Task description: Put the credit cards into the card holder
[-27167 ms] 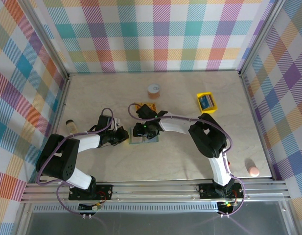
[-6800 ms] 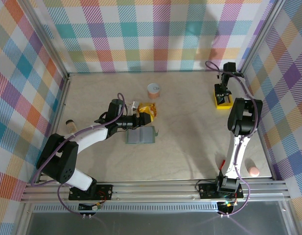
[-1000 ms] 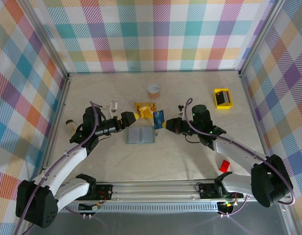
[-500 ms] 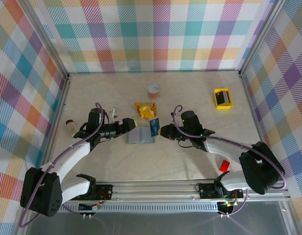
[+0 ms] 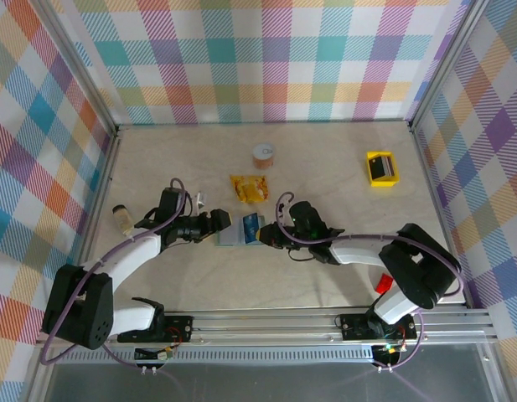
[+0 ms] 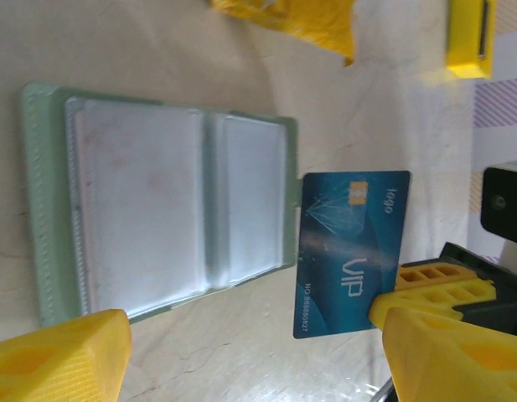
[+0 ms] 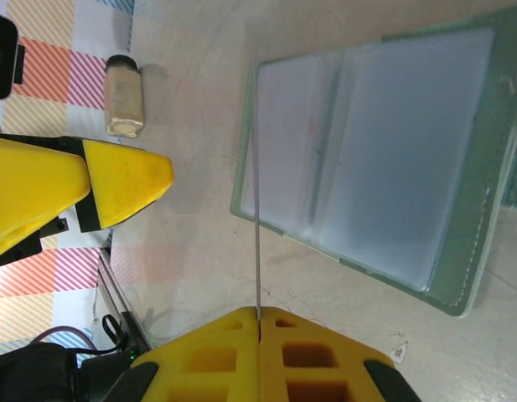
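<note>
Grip: the right fingers are pressed together on one long edge of a blue credit card, pinching it so that the right wrist view sees it as a thin line running away from the fingertips. Its printed face, with a chip and the letters VIP, is turned toward the left wrist camera. The card's free side reaches the edge of the card holder on the right arm's side; whether card and holder touch there, I cannot tell.

The left fingers are spread wide with nothing between them, hanging just beside the opposite edge of the card holder, so the holder sits between the two arms' fingertips.

The card holder lies opened flat on the tabletop, its sage-green cover down and its pale clear slots facing up.

Just beyond the holder, toward the back wall, lies an orange-yellow snack packet, and farther back stands a small round tub. Well apart, at the far right of the tabletop, a small yellow tray holds a dark card. A small pale bottle lies near the left wall, beside the left arm
</note>
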{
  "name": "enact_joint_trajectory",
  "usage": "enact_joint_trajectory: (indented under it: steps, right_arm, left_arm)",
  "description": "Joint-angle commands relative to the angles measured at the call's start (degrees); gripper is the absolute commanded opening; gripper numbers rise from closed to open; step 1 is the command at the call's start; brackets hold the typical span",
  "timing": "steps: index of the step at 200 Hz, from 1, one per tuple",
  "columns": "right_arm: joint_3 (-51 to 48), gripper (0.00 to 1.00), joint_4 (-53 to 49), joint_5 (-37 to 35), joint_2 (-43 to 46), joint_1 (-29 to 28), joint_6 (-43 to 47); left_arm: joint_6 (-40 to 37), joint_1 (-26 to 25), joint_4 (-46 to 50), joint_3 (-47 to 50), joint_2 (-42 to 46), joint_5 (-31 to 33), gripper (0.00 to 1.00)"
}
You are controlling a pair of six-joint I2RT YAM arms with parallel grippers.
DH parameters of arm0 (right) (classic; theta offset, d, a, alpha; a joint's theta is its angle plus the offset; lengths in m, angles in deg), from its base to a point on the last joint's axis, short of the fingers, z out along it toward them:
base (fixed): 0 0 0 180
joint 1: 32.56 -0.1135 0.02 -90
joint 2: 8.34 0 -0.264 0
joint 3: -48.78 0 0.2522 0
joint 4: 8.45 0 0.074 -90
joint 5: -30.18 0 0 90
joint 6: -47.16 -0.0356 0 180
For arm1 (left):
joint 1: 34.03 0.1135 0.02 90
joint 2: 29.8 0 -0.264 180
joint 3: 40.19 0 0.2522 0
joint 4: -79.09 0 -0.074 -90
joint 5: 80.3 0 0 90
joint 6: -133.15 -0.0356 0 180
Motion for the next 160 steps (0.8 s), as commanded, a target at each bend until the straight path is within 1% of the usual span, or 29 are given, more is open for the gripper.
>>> enact_joint_trajectory:
  steps: [1,13,26,47,96,160]
  right_arm:
    - [-1.5,0.0,6.82,-3.24,-1.71,-0.85,-3.36]
    - [-1.83,0.0,7.39,-3.78,-2.73,-1.2,-3.92]
    - [-2.11,0.0,10.25,-4.28,-3.67,-1.45,-4.6]
    - [-2.15,0.02,11.18,-5.3,-4.82,-1.65,-6.26]
    - [-0.15,0.02,11.28,-5.84,-6.7,-2.79,-6.21]
    - [0.76,0.02,12.02,-7.15,-8.55,-3.5,-7.02]
  left_arm:
    - [-2.17,0.28,4.3,-2.02,-0.22,2.44,0.78]
    - [-2.79,0.17,5.23,-2.26,-0.35,3.84,0.78]
    - [-3.29,-0.01,6.25,-2.79,-0.95,4.55,0.78]
    - [-3.39,-0.23,5.69,-3.07,-1.79,3.94,0.76]
    - [-4.3,-0.66,4.83,-5.04,-4.27,3.42,0.69]
    - [-5.27,-1.66,3.55,-6.48,-8.87,4.04,0.68]
